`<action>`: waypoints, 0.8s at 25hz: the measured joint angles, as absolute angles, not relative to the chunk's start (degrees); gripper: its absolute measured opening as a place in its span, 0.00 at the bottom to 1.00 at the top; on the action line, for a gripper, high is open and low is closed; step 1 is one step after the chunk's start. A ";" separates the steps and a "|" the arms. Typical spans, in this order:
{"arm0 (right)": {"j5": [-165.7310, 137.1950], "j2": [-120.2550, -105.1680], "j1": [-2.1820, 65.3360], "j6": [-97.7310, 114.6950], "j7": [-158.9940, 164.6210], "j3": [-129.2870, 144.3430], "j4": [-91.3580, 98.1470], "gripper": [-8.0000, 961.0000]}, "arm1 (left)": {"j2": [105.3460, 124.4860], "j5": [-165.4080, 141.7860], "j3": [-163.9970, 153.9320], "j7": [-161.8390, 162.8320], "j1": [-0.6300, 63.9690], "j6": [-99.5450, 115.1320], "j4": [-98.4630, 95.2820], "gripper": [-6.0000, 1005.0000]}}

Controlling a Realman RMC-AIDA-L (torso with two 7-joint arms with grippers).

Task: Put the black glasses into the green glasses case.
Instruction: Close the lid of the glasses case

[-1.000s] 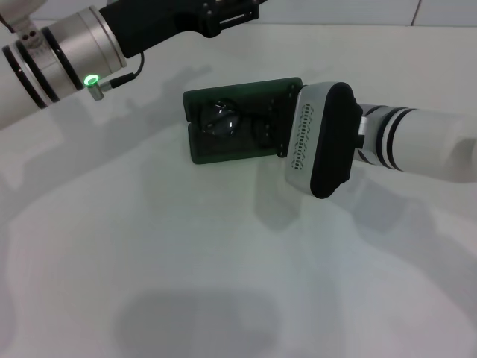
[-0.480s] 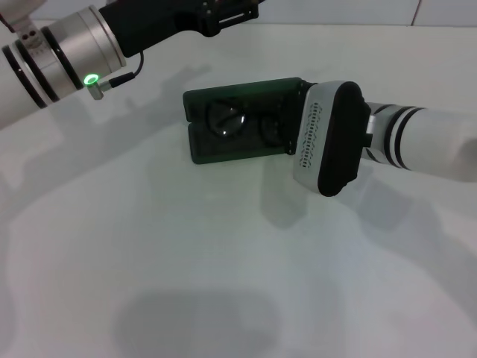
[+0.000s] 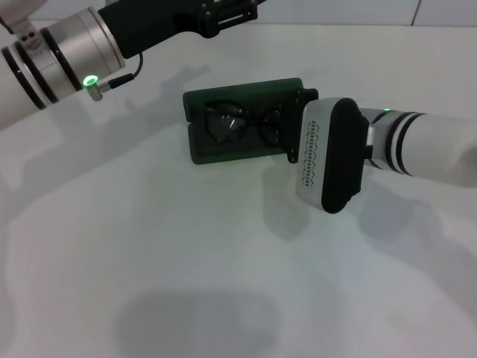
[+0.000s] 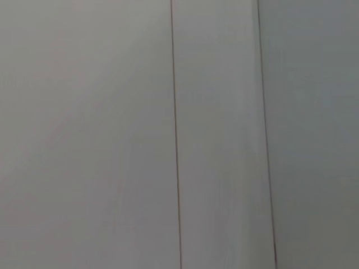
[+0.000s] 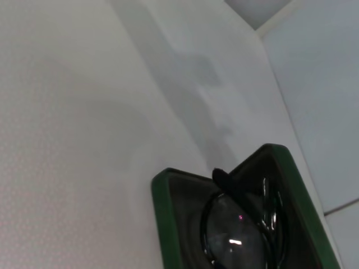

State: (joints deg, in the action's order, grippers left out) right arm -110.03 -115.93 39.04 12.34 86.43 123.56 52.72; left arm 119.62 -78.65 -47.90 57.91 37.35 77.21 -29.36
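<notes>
The green glasses case [image 3: 223,151] lies open on the white table, a little back of centre. The black glasses [image 3: 246,119] lie inside it, lenses up. My right gripper [image 3: 299,125] is at the case's right end, mostly hidden behind its white and black wrist; its black fingers are nearly closed, most likely pinching the case's edge. The right wrist view shows the case rim [image 5: 160,213] and the glasses [image 5: 235,235] inside from close by. My left gripper [image 3: 223,13] is parked high at the back left, away from the case.
The white table [image 3: 186,261] stretches in front of and to the left of the case. A pale wall with seams [image 4: 175,140] fills the left wrist view. The left arm's silver cuff with a green light [image 3: 91,79] hangs over the back left.
My right gripper has shifted only slightly, still at the case's right end. The glasses now show whole, lying in the case. The left arm has not moved.
</notes>
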 joint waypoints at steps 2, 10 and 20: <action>-110.84 -115.91 38.56 12.52 86.15 123.56 53.21 0.09 | 119.62 -78.65 -47.90 57.91 37.31 77.23 -29.36 0.88; -111.33 -115.93 38.23 12.79 83.75 123.55 53.48 0.09 | 119.65 -78.66 -47.90 57.92 37.50 77.25 -29.36 0.88; -111.30 -116.19 38.68 11.23 83.40 122.78 52.67 0.11 | 119.71 -78.67 -47.89 57.91 38.24 77.03 -29.18 0.88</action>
State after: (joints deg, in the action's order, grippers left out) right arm -111.30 -116.19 38.68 11.23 83.40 122.78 52.67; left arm 119.71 -78.67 -47.89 57.91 38.24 77.03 -29.18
